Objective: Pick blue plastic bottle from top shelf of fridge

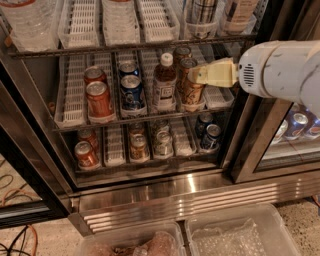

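Pale yellow gripper (192,75) on a bulky white arm (277,70) comes in from the right at middle-rack height. Its tip is just in front of a tan soda can (190,95). Open or closed: can't tell from this angle.

A plastic bottle (241,10), clear w/ a pale pinkish-white label band & brownish contents, stands at the right end of the top shelf (125,47), a dark wire rack w/ white slotted lane trays. Only its lower part shows; the rest is cut by the top edge. It's one level above the gripper, up & to the right of the tip, apart from it. Just left of it is a dark striped can (202,10). At the shelf's left end are clear ribbed water bottles (27,20).

Middle rack, left to right: red-orange cans (99,100), blue cans (131,92), a slim brown bottle w/ white cap (164,85), then the tan cans by the gripper. Lower rack: orange cans (85,152) at left, mixed cans in the middle lanes, dark blue cans (210,136) at right.

The fridge (175,197) is a display unit w/ black frames & a ribbed stainless steel base. To the right, behind glass, a 2nd compartment holds more cans (297,125).

Near side: two clear plastic bins (240,232) on a speckled floor (302,215); the left bin holds smth pinkish-brown. Orange & black cables (20,235) lie at near left.
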